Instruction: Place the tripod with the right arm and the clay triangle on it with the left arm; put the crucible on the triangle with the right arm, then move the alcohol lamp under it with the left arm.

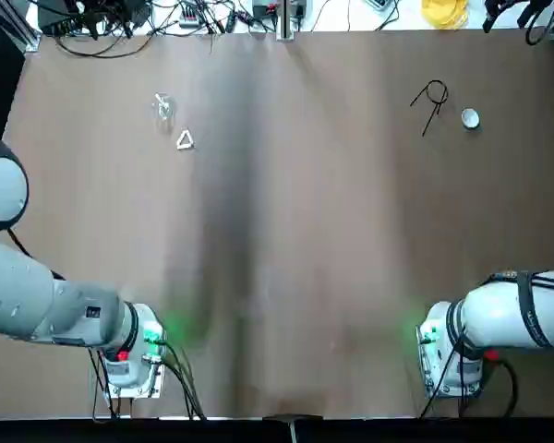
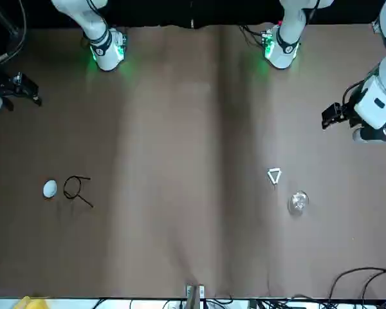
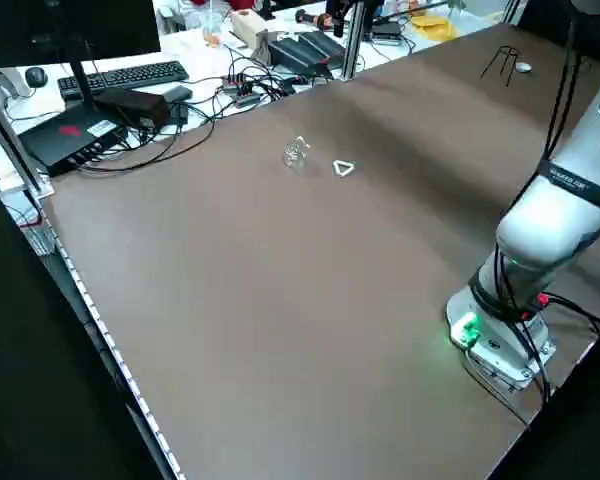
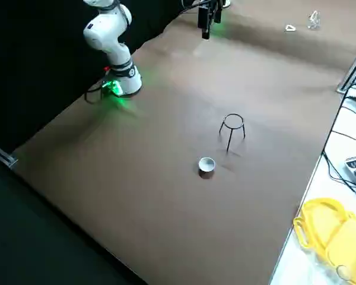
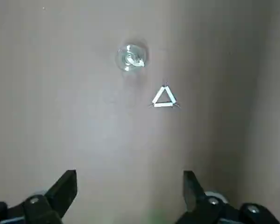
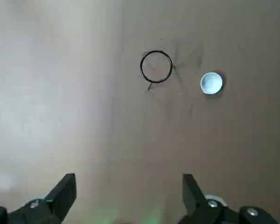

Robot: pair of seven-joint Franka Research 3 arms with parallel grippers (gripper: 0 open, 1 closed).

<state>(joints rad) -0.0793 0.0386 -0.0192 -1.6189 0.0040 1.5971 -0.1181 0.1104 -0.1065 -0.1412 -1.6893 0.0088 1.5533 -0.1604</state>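
Brown and bare across most of its width, the tabletop (image 1: 286, 240) carried two small groups of things near its far edge, well apart from each other. On the robot's right side stood the tripod (image 1: 432, 100), upright on its thin legs, with the crucible (image 1: 470, 118) just beside it, not touching. On the robot's left side lay the clay triangle (image 1: 185, 140), flat on the surface, and the alcohol lamp (image 1: 163, 106) stood near it, a little farther from the robot.

Both arms hung raised over the near part of the tabletop, holding nothing. The left hand (image 5: 129, 193) had its fingers spread wide apart, looking down toward the triangle and lamp. The right hand (image 6: 129, 196) was likewise spread wide, above the tripod and crucible.
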